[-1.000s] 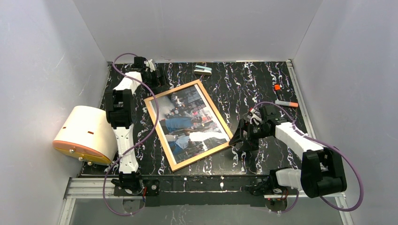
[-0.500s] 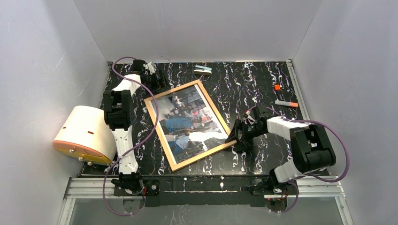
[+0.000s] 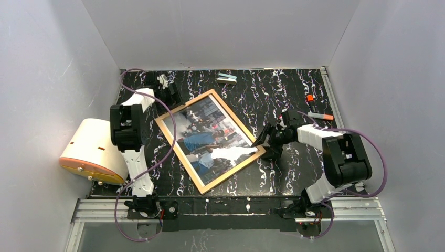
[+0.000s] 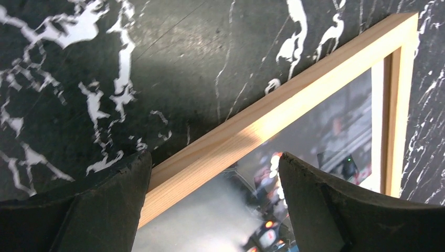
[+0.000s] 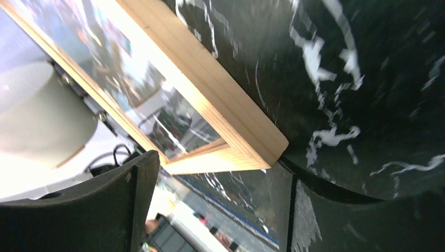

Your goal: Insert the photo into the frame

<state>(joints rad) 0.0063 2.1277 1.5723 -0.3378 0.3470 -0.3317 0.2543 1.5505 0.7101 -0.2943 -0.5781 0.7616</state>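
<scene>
The frame (image 3: 237,121), thin light wood with a clear pane, lies flat and tilted on the black marbled table. The photo (image 3: 204,137), people in blue on a street, lies inside it. My left gripper (image 3: 171,96) is open at the frame's far-left edge. In the left wrist view its jaws (image 4: 215,178) straddle the wood border (image 4: 294,97), with the print (image 4: 325,142) behind the pane. My right gripper (image 3: 267,144) is open at the frame's right corner. In the right wrist view that corner (image 5: 246,139) sits between its jaws (image 5: 220,189), close to the right finger (image 5: 367,210).
A white and orange rounded device (image 3: 94,149) stands off the table's left edge. A small stapler (image 3: 226,79) lies at the back. An orange-capped marker (image 3: 320,115) and a small red item (image 3: 310,97) lie at the right. Grey walls close in three sides.
My right gripper has moved up to the frame's right corner as its elbow rose. The frame has turned slightly, its far corner shifting left. My left gripper has shifted a little toward the front.
</scene>
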